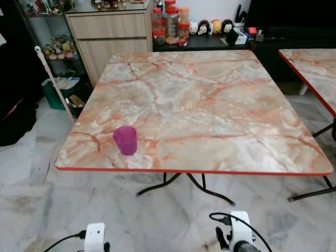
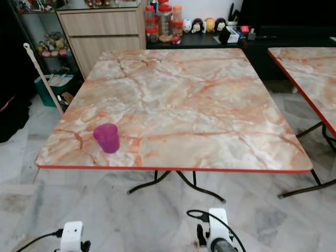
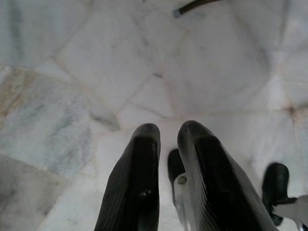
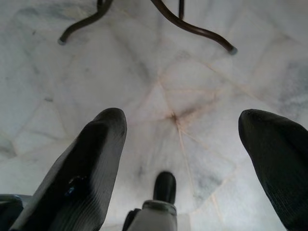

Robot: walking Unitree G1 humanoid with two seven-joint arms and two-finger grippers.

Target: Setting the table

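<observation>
The left hand hangs low over the pale marble floor, its two black fingers pressed nearly together with only a thin gap between the tips, and nothing held. The right hand hangs over the same floor with its fingers spread wide apart, also holding nothing; the dark curved legs of the table lie just beyond it. Ahead stands the surface, a square top in orange-veined marble pattern with a red edge. The purple cup stands upright on it near the front left corner, close to the front edge, mouth upward, its long axis vertical. No writing on the cup can be read. A second surface of the same pattern stands to the right. Behind are a wooden cabinet and red-lidded jars, labels too small to read.
</observation>
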